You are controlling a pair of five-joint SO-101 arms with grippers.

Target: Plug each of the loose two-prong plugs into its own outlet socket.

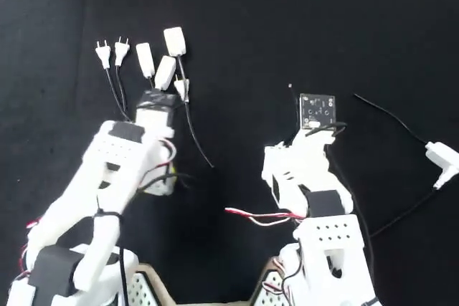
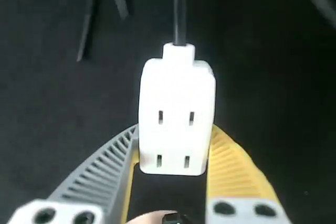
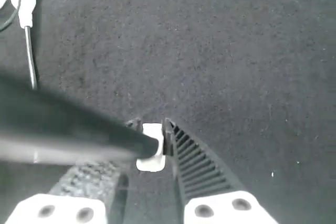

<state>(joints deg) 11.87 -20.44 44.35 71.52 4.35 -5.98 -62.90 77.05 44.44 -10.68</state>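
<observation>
Two SO-101 arms stand over a counter point(image 1: 237, 26) draped in black cloth. Its far edge meets a pale strip of room at the top of the high view.

The left tool point(image 2: 176, 135) is spread just wide enough to pinch a white outlet socket point(image 2: 177, 114). The grey finger point(image 2: 107, 163) presses one side and the yellow finger point(image 2: 231, 163) the other. The socket's slotted face is toward the wrist camera, and its black cable point(image 2: 179, 9) runs straight away from the tool. In the high view this tool point(image 1: 161, 97) sits well short of a cluster of white sockets point(image 1: 145, 59) on the far left of the counter. Just beside the cluster lie a two-prong plug point(image 1: 102, 53) and a second plug point(image 1: 122, 49), prongs pointing away from the arms, both untouched.

The right tool point(image 3: 151, 129) is nearly pressed together, nipping a small white piece point(image 3: 153, 163) with a dark lead point(image 3: 63, 135) attached. Whether it is a plug or a socket cannot be told. From above, this tool point(image 1: 313, 132) sits beside the arm's own black square camera board.

A broad stretch of bare cloth separates the two arms, and more lies beyond the right arm toward the far edge. A white cabled unit point(image 1: 442, 157) sits at the right edge of the high view, well apart from both tools.
</observation>
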